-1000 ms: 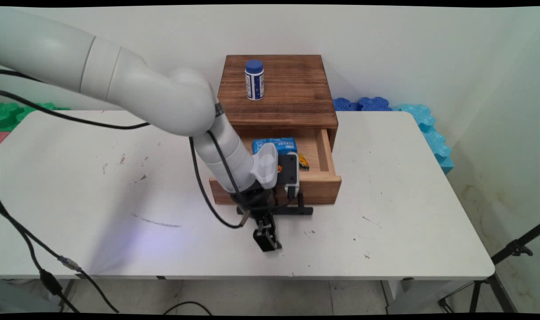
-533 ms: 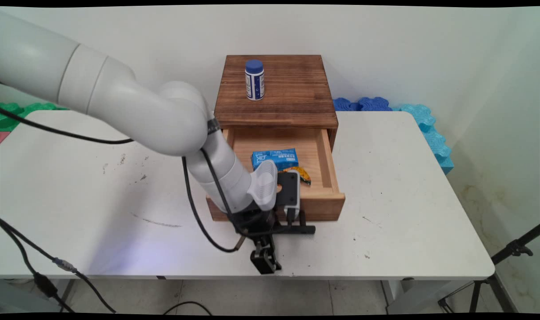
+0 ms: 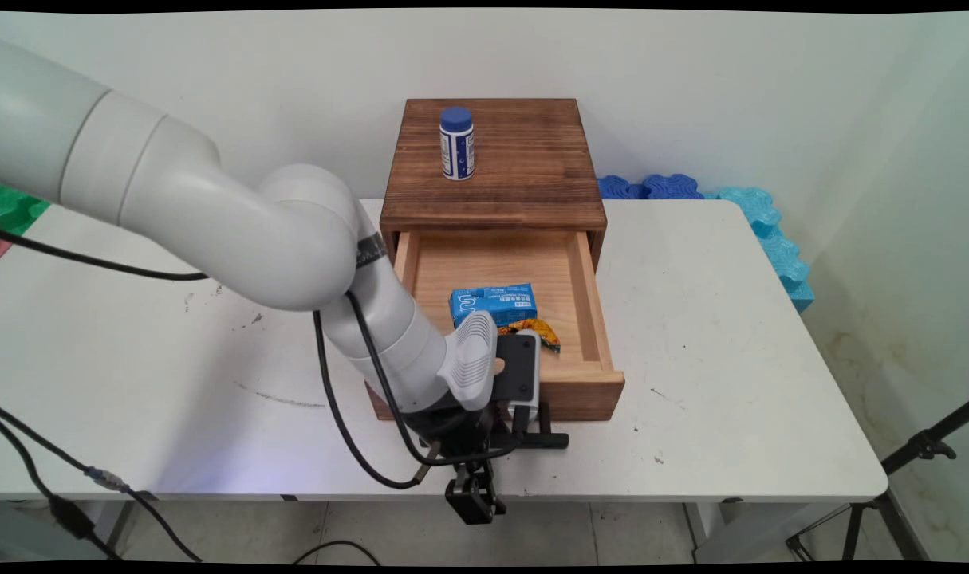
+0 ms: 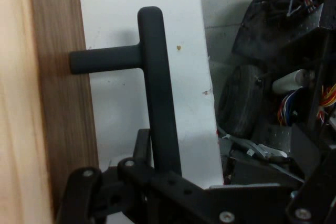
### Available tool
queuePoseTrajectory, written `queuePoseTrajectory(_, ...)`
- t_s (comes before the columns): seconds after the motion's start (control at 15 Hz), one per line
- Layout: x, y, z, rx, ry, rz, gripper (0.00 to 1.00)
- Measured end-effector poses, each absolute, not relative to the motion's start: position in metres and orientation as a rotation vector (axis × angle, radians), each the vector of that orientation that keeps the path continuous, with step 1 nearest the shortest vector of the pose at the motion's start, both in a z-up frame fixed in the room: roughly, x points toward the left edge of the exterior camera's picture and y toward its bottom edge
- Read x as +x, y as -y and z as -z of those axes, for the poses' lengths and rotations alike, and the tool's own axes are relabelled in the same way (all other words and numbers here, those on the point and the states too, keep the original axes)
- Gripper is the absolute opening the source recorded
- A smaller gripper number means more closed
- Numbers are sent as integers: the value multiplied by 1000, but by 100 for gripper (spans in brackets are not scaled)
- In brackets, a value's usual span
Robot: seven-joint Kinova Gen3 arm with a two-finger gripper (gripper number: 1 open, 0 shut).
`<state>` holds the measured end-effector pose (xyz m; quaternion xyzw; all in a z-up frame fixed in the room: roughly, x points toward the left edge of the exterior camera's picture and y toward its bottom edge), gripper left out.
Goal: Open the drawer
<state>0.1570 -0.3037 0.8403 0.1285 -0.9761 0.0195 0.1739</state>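
Wood drawer (image 3: 496,263) stands pulled far out of the cabinet (image 3: 492,159) in the main view, with a blue packet (image 3: 492,304) and a yellow-brown wrapper (image 3: 532,328) lying inside it near the front. A blue-capped bottle (image 3: 457,143) stands on the cabinet top. The gripper (image 3: 484,446) sits at the black handle (image 3: 544,439) on the drawer front, at the table (image 3: 731,359) edge.

In the hand view, the gripper (image 4: 157,174) is open around the handle bar (image 4: 157,93).
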Motion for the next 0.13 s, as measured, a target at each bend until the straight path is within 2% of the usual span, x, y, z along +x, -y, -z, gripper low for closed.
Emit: queuePoseTrajectory(0.13, 157, 300, -841, 365, 2766, -63, 100)
